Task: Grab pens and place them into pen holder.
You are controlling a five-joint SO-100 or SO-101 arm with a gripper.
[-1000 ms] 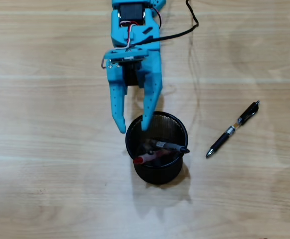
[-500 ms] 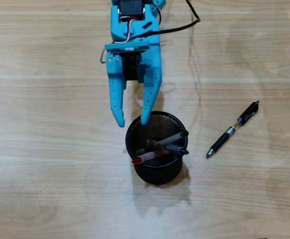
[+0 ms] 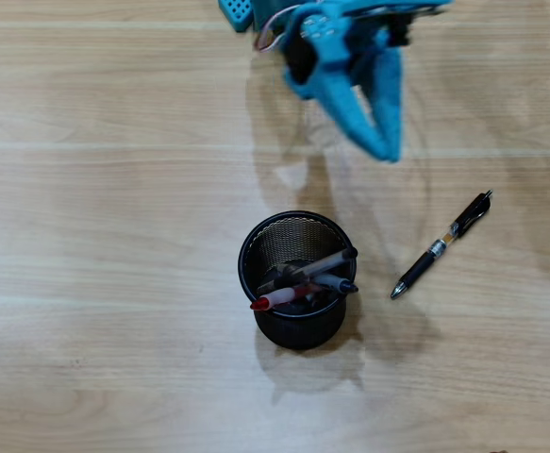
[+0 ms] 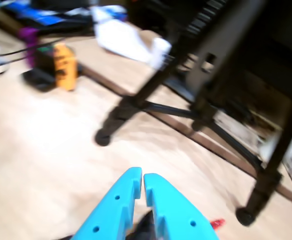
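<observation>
My jaws (image 3: 386, 151) are clenched on nothing — up beyond the pen holder (image 3: 298, 279), which holds three pens; a black pen (image 3: 441, 244) lies right of it.

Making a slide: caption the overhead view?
Closed blue gripper above table; three pens in mesh holder, black pen lying outside.

Your overhead camera looks straight down at the table (image 3: 86, 283). Your wrist camera faces outward past the gripper (image 4: 142, 176) fingertips (blurred). Both views share the gripper and the pen holder.
</observation>
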